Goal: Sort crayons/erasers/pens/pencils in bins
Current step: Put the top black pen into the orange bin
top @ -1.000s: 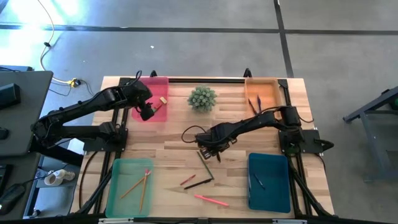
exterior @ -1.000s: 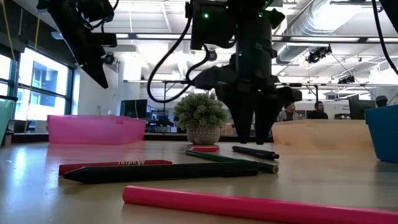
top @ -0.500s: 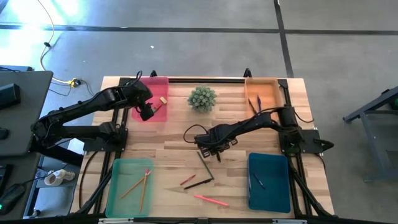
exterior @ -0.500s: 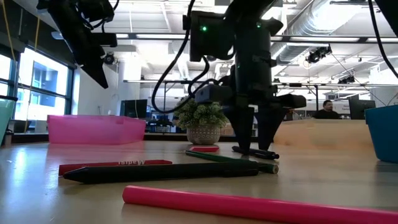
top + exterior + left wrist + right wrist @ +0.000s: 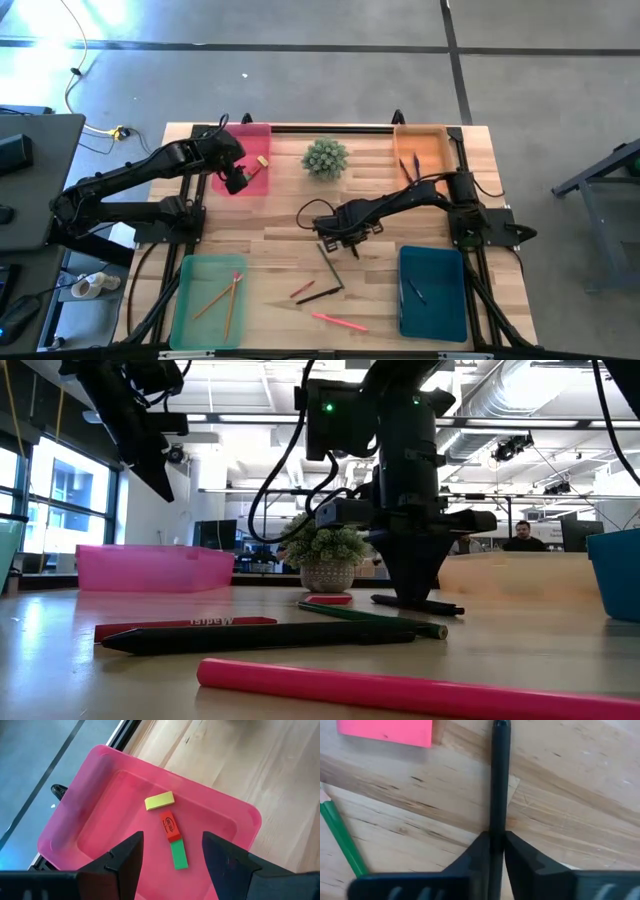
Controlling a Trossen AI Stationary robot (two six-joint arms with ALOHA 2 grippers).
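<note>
The right gripper pinches the black pen mid-table. It looks light, stiff and slippery. The left gripper hangs partly open, empty, over the pink bin.

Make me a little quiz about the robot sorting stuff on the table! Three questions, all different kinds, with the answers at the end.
1. True or false: the right pincer has shut on a black pen lying on the table.
2. Which bin does the left pincer hover over? A) teal bin B) pink bin C) orange bin
3. Fill in: the erasers in that bin are yellow, red and ____.

Key:
1. True. In the right wrist view the fingers pinch the pen.
2. B. Its jaws stand open above it.
3. Green.
</note>
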